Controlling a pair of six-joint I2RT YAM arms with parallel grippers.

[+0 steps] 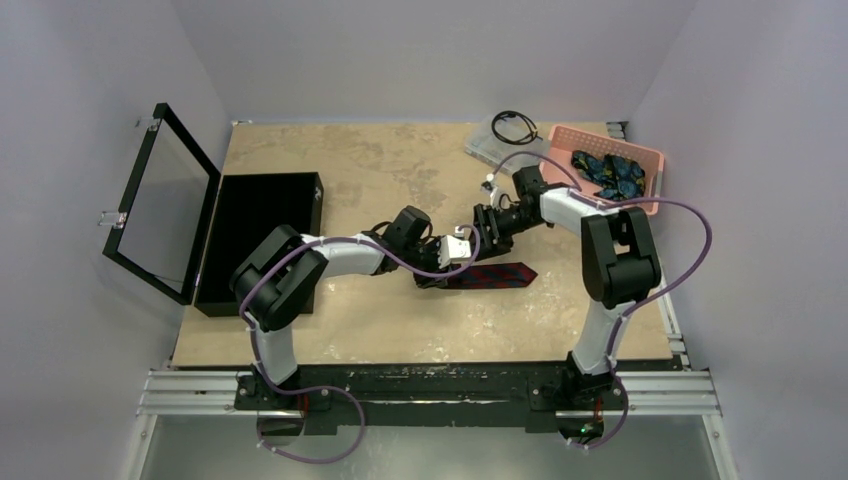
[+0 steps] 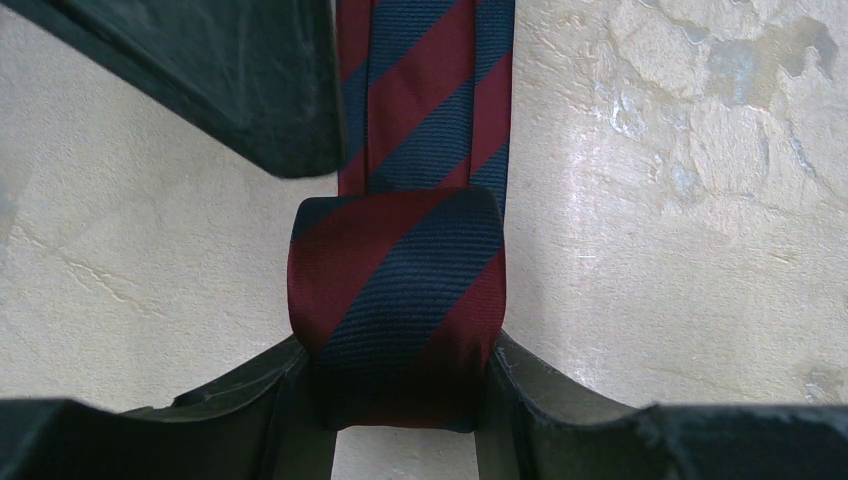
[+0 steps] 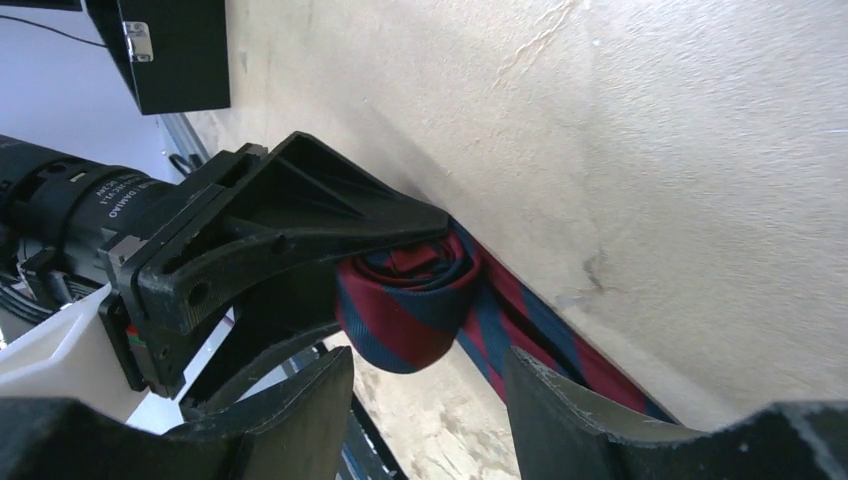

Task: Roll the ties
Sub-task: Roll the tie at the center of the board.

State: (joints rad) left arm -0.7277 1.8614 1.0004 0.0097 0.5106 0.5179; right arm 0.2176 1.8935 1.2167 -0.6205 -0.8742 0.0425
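The maroon tie (image 1: 497, 275) is seen at the centre of the top view, laid flat on the table (image 1: 400, 170), its pointed end toward the right. Its near end is wound into a roll (image 2: 400, 300), and that roll is clamped from both sides by the left gripper (image 2: 405, 395) at the bottom of the left wrist view. Navy diagonal stripes are shown clearly across the cloth. The unrolled length is seen running from the roll up to the top edge of that frame.

In the right wrist view the roll (image 3: 415, 300) is caught from the side, its spiral layers visible, pinched by the left gripper (image 3: 400, 235) coming in from the left. The right gripper (image 3: 430, 395) is held apart at the bottom of the frame, nothing gripped between its jaws, the roll just above the gap. One of its fingers (image 2: 240, 80) is seen in the upper left of the left wrist view, just beside the flat strip of tie; whether it touches the cloth cannot be told.

At the upper right of the top view, dark blue ties (image 1: 607, 172) are piled in a pink basket (image 1: 600, 132). A black box (image 1: 265, 235) is seen at the left with its lid (image 1: 160, 200) swung open.
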